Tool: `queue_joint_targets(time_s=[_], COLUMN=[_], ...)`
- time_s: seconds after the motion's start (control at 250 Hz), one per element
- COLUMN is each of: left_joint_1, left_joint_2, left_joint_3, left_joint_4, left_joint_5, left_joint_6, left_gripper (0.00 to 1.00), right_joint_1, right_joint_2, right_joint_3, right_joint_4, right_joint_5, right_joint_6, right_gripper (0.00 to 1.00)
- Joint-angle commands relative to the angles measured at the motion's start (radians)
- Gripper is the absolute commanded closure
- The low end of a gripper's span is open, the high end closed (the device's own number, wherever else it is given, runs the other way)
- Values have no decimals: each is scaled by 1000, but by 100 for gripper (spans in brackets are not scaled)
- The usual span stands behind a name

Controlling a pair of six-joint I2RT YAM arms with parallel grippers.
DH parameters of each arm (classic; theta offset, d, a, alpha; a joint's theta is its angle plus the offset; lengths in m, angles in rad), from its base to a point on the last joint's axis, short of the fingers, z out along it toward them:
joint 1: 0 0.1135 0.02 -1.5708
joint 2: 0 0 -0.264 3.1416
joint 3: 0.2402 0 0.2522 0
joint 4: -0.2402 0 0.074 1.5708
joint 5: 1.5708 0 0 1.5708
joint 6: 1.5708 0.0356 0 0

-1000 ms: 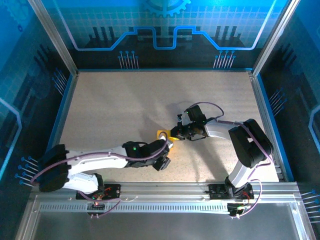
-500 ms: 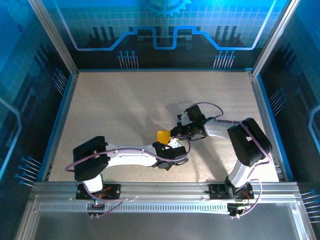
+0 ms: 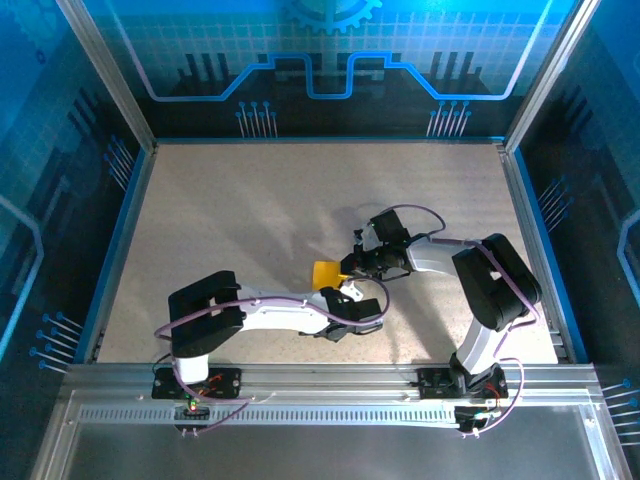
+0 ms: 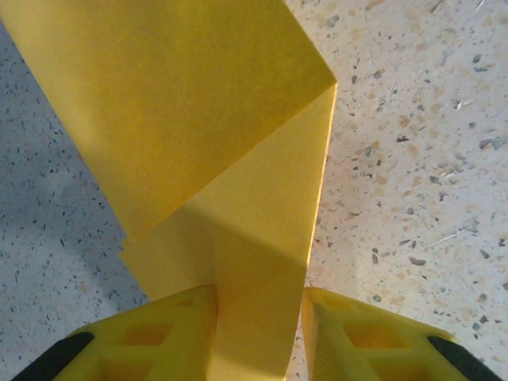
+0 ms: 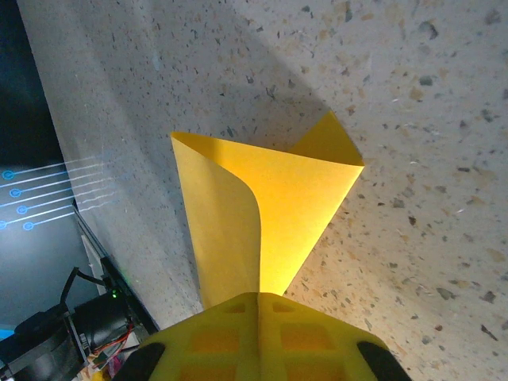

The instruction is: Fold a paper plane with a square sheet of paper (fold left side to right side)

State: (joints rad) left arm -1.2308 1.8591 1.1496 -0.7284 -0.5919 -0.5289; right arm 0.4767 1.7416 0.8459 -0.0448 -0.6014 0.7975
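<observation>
— Where do we find the sheet of paper point(image 3: 326, 272)?

— We see it a little nearer than the worktop's point(image 3: 220, 210) middle. It is yellow and partly folded, with one flap lifted and curling over the rest rather than lying flat on the speckled surface.

— And the right gripper point(image 5: 258, 305)?

— We place it close to the worktop's middle, slightly toward the right side, pointing leftward. Its jaws are pressed together on the sheet's edge. From the wrist view we see the paper fanning out of the closed tips, with one layer curving up and a sharp corner pointing away.

— What do we make of the left gripper point(image 4: 258, 345)?

— It sits toward the worktop's near edge, its arm stretched along that edge. Its jaws stand a narrow way apart, and a strip of the sheet runs between them. We see both yellow tips flanking the paper, but we cannot tell whether they squeeze it or merely bracket it.

— Does the sheet rest on the worktop?

— Part of it does, as far as we can judge. The raised flap throws a shadow on the surface at one side.
</observation>
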Motion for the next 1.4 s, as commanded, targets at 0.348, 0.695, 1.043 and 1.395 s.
queue_joint_targets(time_s=[0.348, 0.695, 1.043, 1.395], left_joint_1=[-7, -4, 16, 118], left_joint_2=[25, 3, -69, -214], left_joint_3=[2, -22, -68, -209], left_joint_4=[3, 33, 84, 310], left_joint_5=[-11, 18, 73, 326], left_joint_6=[-34, -40, -36, -44], left_gripper=[84, 100, 100, 100], right_joint_1=[3, -5, -118, -251], right_joint_2=[26, 17, -107, -305], right_joint_3=[24, 20, 64, -55], right_joint_4=[-26, -38, -189, -213], right_joint_5=[6, 27, 96, 114], right_joint_6=[7, 0, -87, -156], right_gripper=[94, 93, 66, 50])
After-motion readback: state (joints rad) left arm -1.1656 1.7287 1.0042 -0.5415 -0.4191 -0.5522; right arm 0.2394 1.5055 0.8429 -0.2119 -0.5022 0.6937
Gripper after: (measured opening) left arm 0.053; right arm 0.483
